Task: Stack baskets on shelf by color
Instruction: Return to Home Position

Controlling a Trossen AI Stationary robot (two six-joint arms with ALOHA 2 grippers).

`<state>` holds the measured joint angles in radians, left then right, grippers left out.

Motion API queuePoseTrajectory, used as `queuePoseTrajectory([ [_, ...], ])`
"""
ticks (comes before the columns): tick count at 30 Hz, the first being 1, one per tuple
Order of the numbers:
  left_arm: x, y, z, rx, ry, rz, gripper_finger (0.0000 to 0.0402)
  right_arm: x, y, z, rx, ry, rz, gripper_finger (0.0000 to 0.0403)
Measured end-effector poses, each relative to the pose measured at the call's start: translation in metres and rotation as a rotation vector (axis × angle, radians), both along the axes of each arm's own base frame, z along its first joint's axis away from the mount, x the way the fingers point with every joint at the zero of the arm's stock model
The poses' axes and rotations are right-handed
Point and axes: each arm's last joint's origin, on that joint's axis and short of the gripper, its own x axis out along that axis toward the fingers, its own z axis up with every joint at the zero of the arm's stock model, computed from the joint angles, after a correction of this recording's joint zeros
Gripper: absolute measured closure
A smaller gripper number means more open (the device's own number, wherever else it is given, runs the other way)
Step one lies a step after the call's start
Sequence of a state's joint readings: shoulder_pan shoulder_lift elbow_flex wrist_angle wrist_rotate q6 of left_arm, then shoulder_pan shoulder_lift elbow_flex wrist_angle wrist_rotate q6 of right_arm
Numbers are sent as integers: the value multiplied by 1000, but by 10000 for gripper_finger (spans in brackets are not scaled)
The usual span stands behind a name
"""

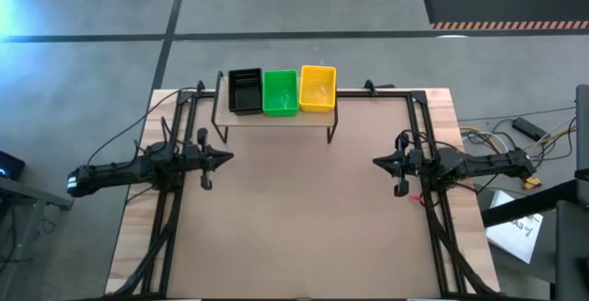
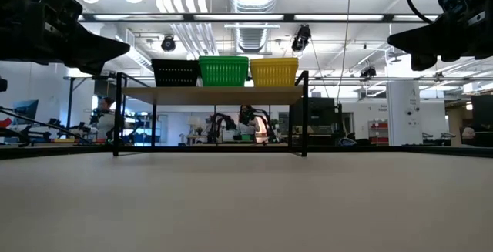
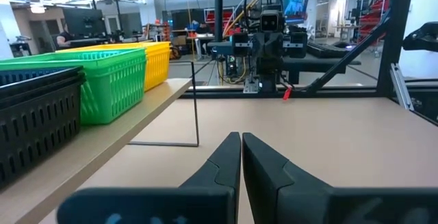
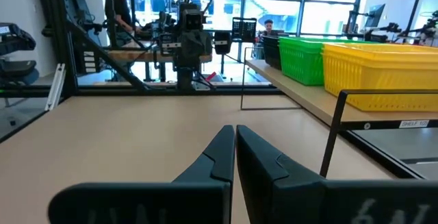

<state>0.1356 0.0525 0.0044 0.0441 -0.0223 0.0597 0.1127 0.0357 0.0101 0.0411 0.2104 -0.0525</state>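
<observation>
A black basket (image 1: 245, 90), a green basket (image 1: 280, 92) and a yellow basket (image 1: 317, 88) stand side by side with their bottoms on the light-wood shelf (image 1: 276, 121) at the table's far edge. Whether each is one basket or a nested stack cannot be told. The low view shows the same row: black basket (image 2: 176, 72), green basket (image 2: 224, 71), yellow basket (image 2: 273, 72). My left gripper (image 1: 227, 158) hovers shut over the table's left side. My right gripper (image 1: 376, 161) hovers shut over the right side. Both point toward the table's middle and hold nothing.
The brown tabletop (image 1: 304, 218) stretches between the two arms, with the shelf's thin black legs (image 1: 329, 133) at its far part. Black frame rails (image 1: 440, 237) run along both table sides. People (image 4: 122, 5) and other equipment show in the room beyond.
</observation>
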Motion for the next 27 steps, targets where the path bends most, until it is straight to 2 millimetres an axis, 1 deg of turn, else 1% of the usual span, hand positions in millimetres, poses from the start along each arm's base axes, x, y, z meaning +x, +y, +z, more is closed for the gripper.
queuePoseTrajectory([
  [27, 1, 0, -1, -1, 10, 3, 402, 0, 0, 0, 0, -1, 0, 394],
])
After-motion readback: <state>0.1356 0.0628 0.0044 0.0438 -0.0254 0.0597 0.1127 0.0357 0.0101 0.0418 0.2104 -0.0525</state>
